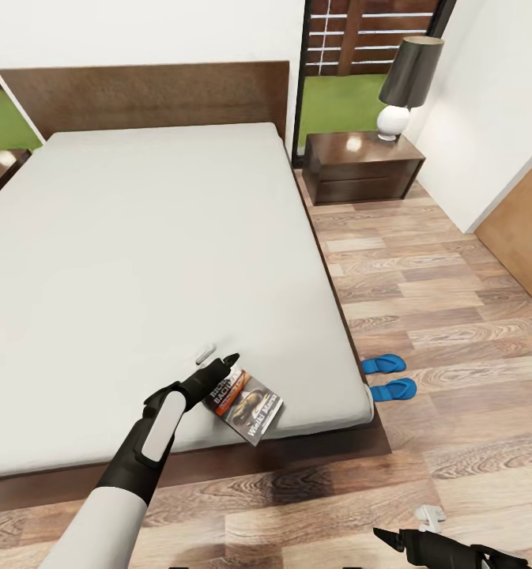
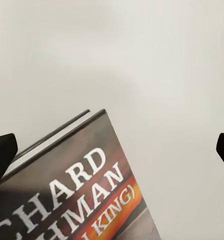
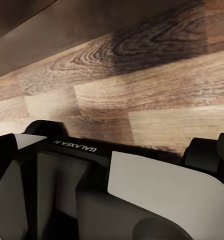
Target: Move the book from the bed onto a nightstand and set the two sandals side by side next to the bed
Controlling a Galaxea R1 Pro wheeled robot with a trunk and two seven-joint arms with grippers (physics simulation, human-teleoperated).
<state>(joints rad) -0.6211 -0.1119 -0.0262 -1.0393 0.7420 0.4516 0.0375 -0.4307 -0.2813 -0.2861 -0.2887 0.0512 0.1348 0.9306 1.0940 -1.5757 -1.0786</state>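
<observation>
— Grey mattress is most of what we see from the head view: the bed (image 1: pixel 155 261) is wide and low, with a dark wooden frame and a flat headboard. Where do we find the book?

— We see the book (image 1: pixel 245 405) lying flat on the mattress, close to the foot edge and near the corner on the robot's right. Its dark cover has white letters and an orange band. The left gripper (image 1: pixel 219 362) is over the mattress, just beside the upper corner of the book.

— Does it hold the book already?

— No. In the left wrist view the book (image 2: pixel 77 195) lies between the two dark fingers (image 2: pixel 2 155), which stand wide apart, one at each edge of the picture, and they do not touch the cover.

— And the two sandals?

— We see the two sandals (image 1: pixel 388 376) on the wood-plank floor (image 1: pixel 455 316), both bright blue, side by side and just beside the corner of the bed. The nightstand (image 1: pixel 362 166) stands next to the headboard, well apart from the book, and it carries a lamp (image 1: pixel 408 87) with a dark shade.

— What about the right gripper?

— The right gripper (image 1: pixel 412 531) is low over the floor, at the bottom of the head view. We can tell from the right wrist view that its fingers are wide apart.
</observation>
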